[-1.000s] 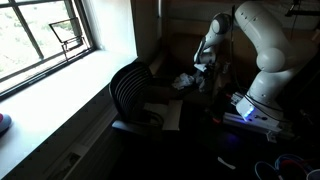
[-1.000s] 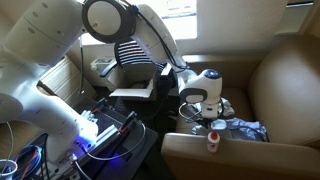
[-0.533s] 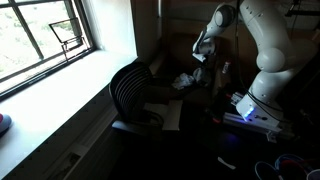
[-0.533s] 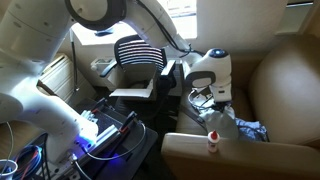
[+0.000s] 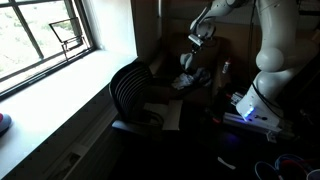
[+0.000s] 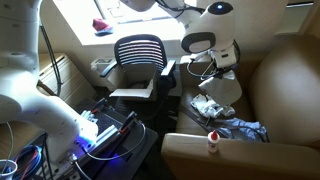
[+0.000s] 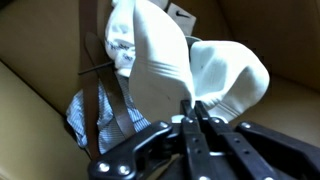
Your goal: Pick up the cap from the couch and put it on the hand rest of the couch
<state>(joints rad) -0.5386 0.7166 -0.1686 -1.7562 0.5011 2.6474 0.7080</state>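
Item: white cap (image 7: 160, 60), with a small dark logo near its top edge in the wrist view.
- Location: hangs from the gripper (image 7: 190, 110), clear of the brown couch (image 6: 285, 90) seat.
- Jaws: closed, pinching the cap's edge.
- Below the cap: blue patterned cloth (image 7: 85, 118) on the seat.
- Hand rest (image 6: 260, 155): carries a small bottle (image 6: 213, 140).
- Nearby: striped office chair (image 6: 137, 55).
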